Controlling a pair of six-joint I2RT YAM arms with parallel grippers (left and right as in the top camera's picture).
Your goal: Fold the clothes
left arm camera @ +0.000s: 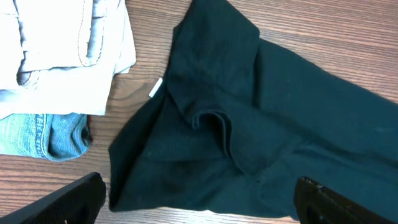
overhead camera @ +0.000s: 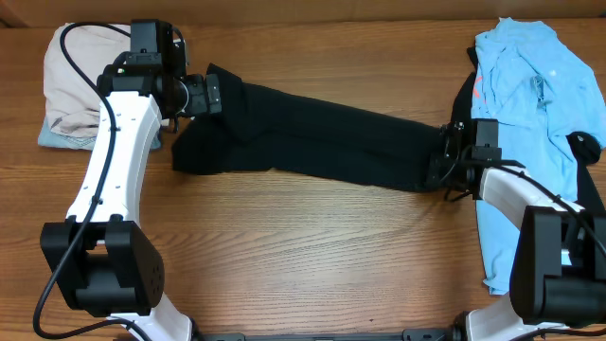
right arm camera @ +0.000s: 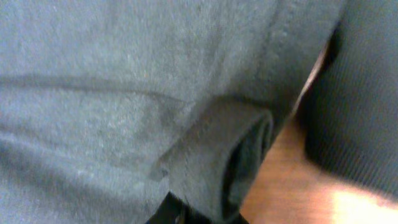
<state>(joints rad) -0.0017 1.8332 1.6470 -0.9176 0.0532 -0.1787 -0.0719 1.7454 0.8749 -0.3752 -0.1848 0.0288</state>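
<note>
Beneath the left jaws, black garment stretches into the right jaws

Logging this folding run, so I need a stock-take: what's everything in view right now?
black garment: one, black, stretched across mid-table between the arms
tag: one, white, on the garment's edge near the pile
shirt: one, light blue, crumpled at the right
pile: one, cream, folded, far left
jeans: one, blue denim, under the pile
table: one, brown wood
left arm, right arm: two, white and black
left fingers: two, black, spread over the garment
right fingers: black, mostly hidden by cloth
</note>
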